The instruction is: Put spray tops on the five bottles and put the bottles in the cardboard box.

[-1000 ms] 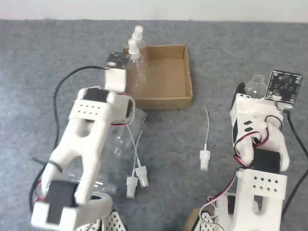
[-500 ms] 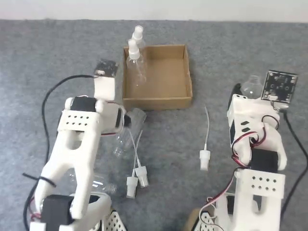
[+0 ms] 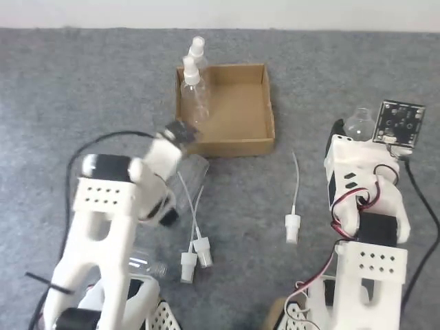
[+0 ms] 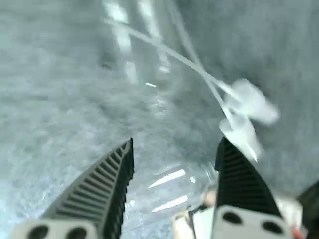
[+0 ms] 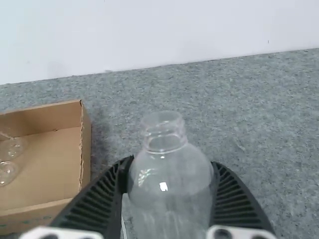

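counter point(image 3: 357, 75): grey cloth covering, felt-like, matt, rough nap. cardboard box point(image 3: 234, 146): brown paperboard, matt, raw-cut edges. bottle point(image 5: 169, 174): clear plastic, glossy, smooth. spray tops point(image 3: 293, 228): white plastic, smooth; thin translucent tubes. arm shells point(image 3: 103, 234): white plastic, matt. fingers point(image 5: 97, 201): black plastic, ribbed inner faces.

The left arm point(image 3: 103, 227) hides most of a lying bottle point(image 3: 146, 265), and its wrist view blurs the spray tops point(image 4: 250, 103).
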